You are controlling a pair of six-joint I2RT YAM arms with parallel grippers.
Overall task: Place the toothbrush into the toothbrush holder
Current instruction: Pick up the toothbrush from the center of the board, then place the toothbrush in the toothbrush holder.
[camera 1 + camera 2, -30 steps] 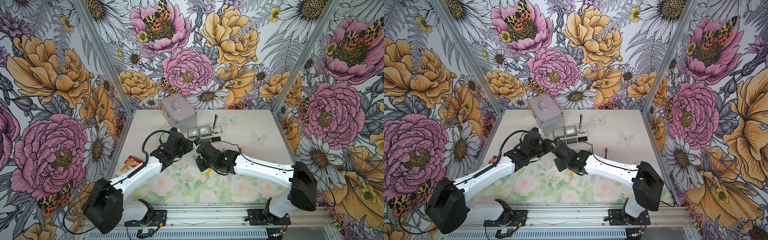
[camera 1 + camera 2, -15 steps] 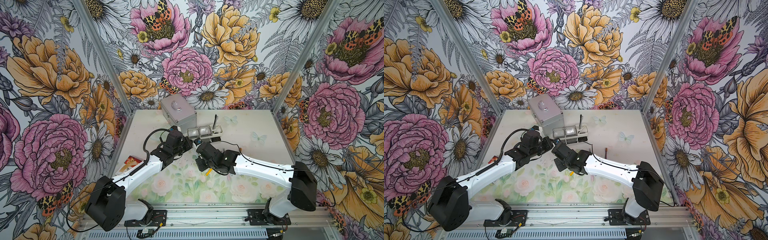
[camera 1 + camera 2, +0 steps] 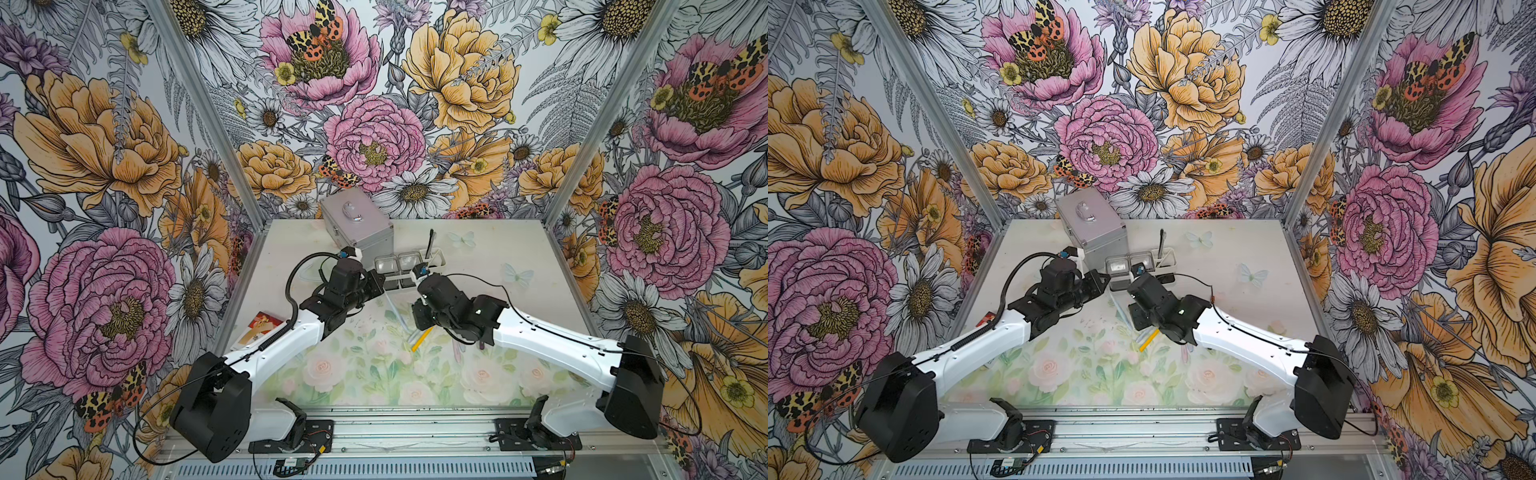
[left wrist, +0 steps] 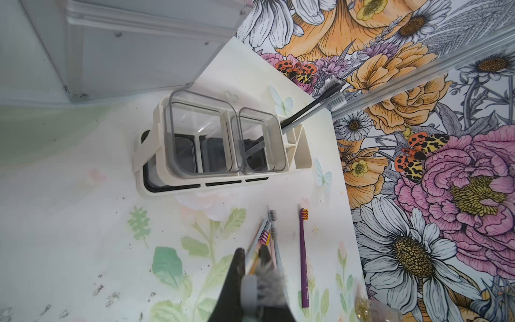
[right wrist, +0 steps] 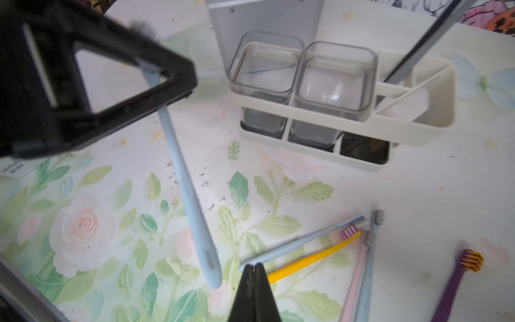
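My left gripper (image 3: 380,279) (image 4: 250,251) is shut on the bristle end of a light blue toothbrush (image 5: 184,181) (image 3: 395,307). The handle slants down over the table in front of the toothbrush holder. The toothbrush holder (image 3: 409,266) (image 3: 1138,266) (image 4: 223,181) (image 5: 390,131) is a white caddy with two shiny square cups. A black toothbrush (image 4: 309,107) (image 3: 429,243) stands in its end compartment. My right gripper (image 5: 253,266) (image 3: 419,323) is shut with nothing between its fingers. Its tips hover well above loose toothbrushes on the table.
A yellow toothbrush (image 5: 312,259), a purple one (image 5: 457,284) (image 4: 303,251) and pale pink and blue ones lie near the right gripper. A silver metal case (image 3: 357,226) stands behind the holder at its left. A red-and-white packet (image 3: 259,328) lies at the table's left edge.
The left jaws have closed on the light blue toothbrush's head. The left arm stays in nearly the same place, while the right arm has moved to the right and up.
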